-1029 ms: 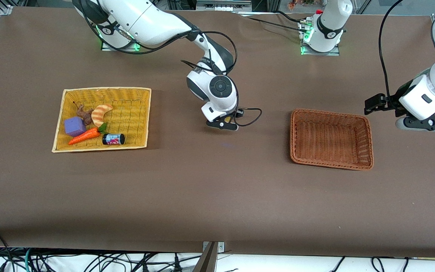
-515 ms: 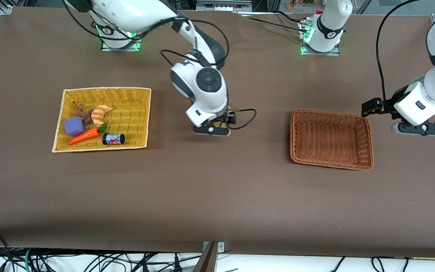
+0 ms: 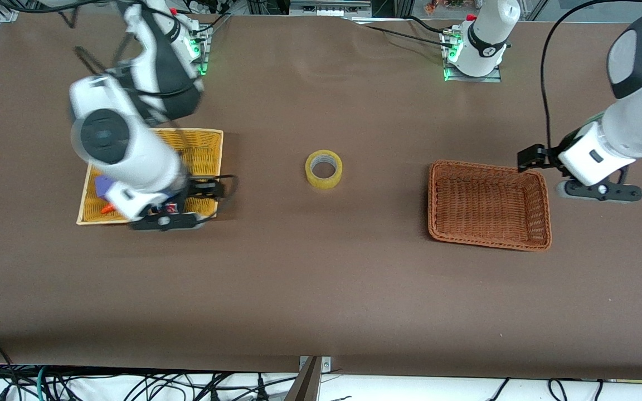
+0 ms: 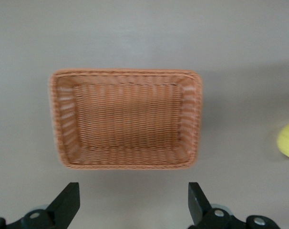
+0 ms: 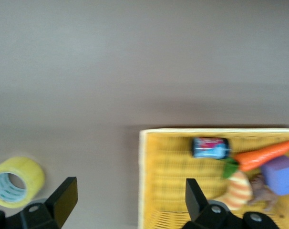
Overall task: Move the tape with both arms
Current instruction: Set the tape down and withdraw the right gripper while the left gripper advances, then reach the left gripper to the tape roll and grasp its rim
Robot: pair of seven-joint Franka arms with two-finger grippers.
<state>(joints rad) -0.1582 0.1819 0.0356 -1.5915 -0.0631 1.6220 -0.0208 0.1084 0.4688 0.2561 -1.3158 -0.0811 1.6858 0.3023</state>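
Brown tabletop carries the tape (image 3: 324,169) lying flat between the yellow basket (image 3: 209,146) and the orange basket (image 3: 488,205), touching neither. Right gripper (image 3: 166,221) hangs over the yellow basket's near edge, fingers apart and empty. Left gripper (image 3: 598,191) hovers just beside the orange basket, toward the left arm's end of the table, fingers spread wide.

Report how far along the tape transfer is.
Done: the tape lies on bare table between the yellow basket and the brown basket. In hand: nothing; the right hand hangs open over the yellow basket, the left hand open beside the brown basket. Left: the left hand's pickup and drop into the brown basket.
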